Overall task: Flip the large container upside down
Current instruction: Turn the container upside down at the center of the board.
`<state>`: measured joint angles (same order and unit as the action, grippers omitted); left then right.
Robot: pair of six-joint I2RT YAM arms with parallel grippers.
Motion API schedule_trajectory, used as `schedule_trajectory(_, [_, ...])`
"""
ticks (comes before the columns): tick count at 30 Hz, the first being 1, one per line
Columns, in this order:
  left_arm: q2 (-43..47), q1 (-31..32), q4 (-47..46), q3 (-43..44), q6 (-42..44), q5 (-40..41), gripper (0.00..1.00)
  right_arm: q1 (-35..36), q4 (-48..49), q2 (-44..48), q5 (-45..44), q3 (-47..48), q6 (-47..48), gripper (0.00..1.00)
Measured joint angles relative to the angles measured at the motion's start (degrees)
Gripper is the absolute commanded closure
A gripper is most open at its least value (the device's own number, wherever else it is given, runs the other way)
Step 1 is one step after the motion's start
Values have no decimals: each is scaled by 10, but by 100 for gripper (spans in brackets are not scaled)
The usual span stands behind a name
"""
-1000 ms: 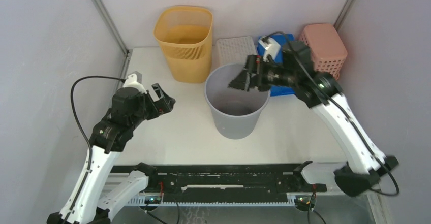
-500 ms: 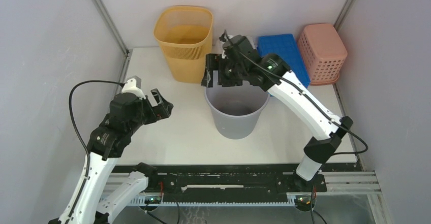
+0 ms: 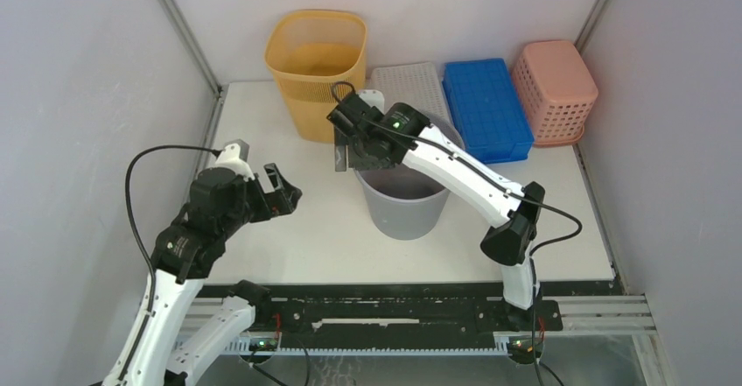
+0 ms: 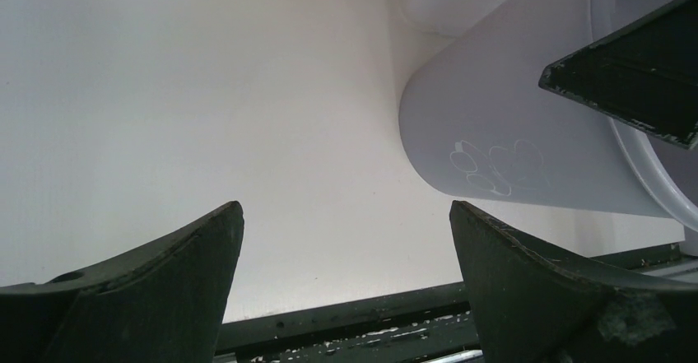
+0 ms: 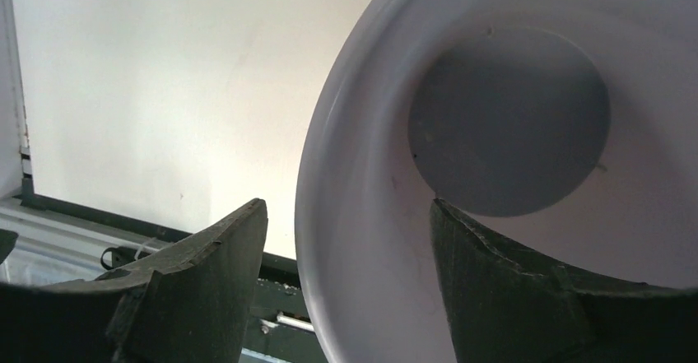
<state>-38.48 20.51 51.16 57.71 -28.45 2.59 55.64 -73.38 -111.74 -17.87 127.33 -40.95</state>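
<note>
Right gripper (image 3: 343,150) has swung onto the grey container's (image 3: 407,211) left rim mid-frame, jaws apart but narrowing astride it, so a grasp looks imminent.

- Robot lab cell: white table (image 3: 297,233) walled by plain grey panels (image 3: 83,88), 9 through 3 o'clock.
- Black arm-mounting rail (image 3: 394,305) with wiring at 6 o'clock.

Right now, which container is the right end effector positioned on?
The grey bucket at mid-table: its left rim sits between the open fingers of the right end effector. The yellow bin and pink basket stand apart at the back.
</note>
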Motion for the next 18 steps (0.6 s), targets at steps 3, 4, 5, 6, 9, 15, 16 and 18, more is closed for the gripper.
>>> schedule_trajectory(3, [4, 0, 4, 0, 5, -2, 0, 7, -4, -9, -11, 0, -10, 31])
schedule_trajectory(4, [5, 0, 5, 0, 5, -2, 0, 7, -5, -11, -14, 0, -13, 34])
schedule_trajectory(5, [7, 0, 5, 0, 5, -3, 0, 7, -5, -12, -16, 0, -15, 38])
schedule_trajectory(6, [8, 0, 6, 0, 5, -3, 0, 7, -7, -14, -18, 1, -16, 41])
schedule_trajectory(9, [9, 0, 6, 0, 5, -3, 0, 7, -11, -20, -25, 10, -19, 43])
schedule_trajectory(15, [9, 0, 6, 0, 5, -5, 0, 3, -12, -28, -28, 18, -19, 52])
schedule_trajectory(16, [9, 0, 6, 0, 5, -5, 0, 3, -11, -30, -28, 18, -19, 53])
schedule_trajectory(18, [9, 0, 6, 0, 5, -5, 0, 3, -11, -35, -28, 19, -19, 59])
